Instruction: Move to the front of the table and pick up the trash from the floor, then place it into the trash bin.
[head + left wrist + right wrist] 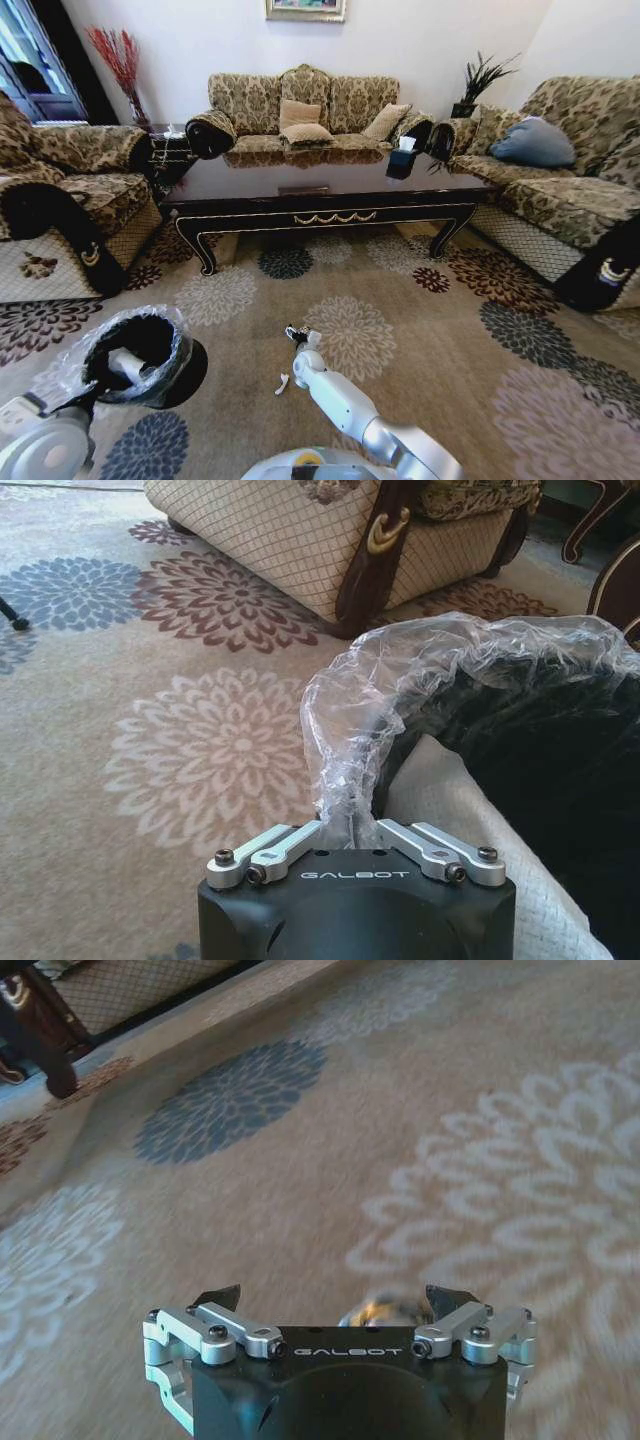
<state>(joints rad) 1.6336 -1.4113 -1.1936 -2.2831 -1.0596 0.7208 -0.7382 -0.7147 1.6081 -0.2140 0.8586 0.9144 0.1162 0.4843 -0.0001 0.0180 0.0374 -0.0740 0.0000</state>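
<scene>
Black housing on both wrist cameras carries the word GALBOT in pale letters, between silver linkage bars held by dark screws.

The right gripper (297,335) reaches forward and down from a white, jointed arm, low over the carpet (420,330) in front of the table (320,195). In its wrist view the dark fingers (220,1297) stand wide apart, and a small shiny, brassy piece of trash (385,1312) lies blurred on the carpet between them, not gripped. A tiny white scrap (282,383) lies on the carpet just beside the right arm, on its left.

The left gripper (128,367) sits at the bin (135,355), its arm coming in from the lower left corner of the head view. In its wrist view the links close in on the crinkly clear liner (420,670), and a fold of that plastic rises from between them; whether the fingers actually pinch it I cannot tell. A white woven surface lies against the bin's black inside.

The bin is round and black and stands on the carpet at the robot's left, well apart from the table. The table is glossy, near-black, with gold scrollwork on its apron and curved legs. The carpet is beige, short-piled, printed with big flower rounds in white, grey-blue and maroon.
</scene>
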